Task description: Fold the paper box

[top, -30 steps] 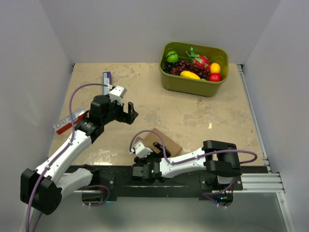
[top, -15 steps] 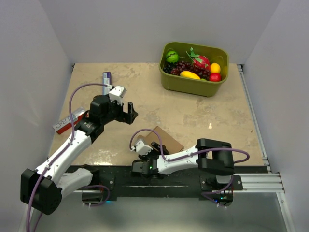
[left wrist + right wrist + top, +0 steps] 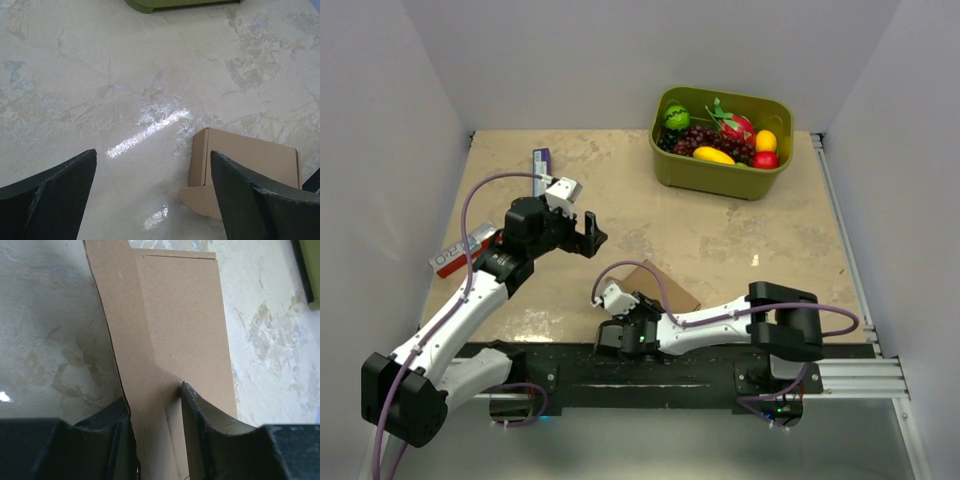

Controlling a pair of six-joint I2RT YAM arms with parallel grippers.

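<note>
— Beige marbled tabletop [image 3: 720, 240], glossy. Where's the paper box [image 3: 660, 287]?
— Near edge, centre, lying flat. Probably light: thin cardboard, stiff except along its creases, likely to skate on that sheen.
— Best hold?
— Right pincer [image 3: 155, 400] is narrow, pinching its near end; a flap edge beside a crease seems best. Left pincer [image 3: 152, 155] hangs wide, apart on the far left.

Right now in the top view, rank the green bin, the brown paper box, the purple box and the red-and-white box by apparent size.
1. green bin
2. paper box, partly under the right arm
3. red-and-white box and purple box: unranked, the left arm hides part of each.
</note>
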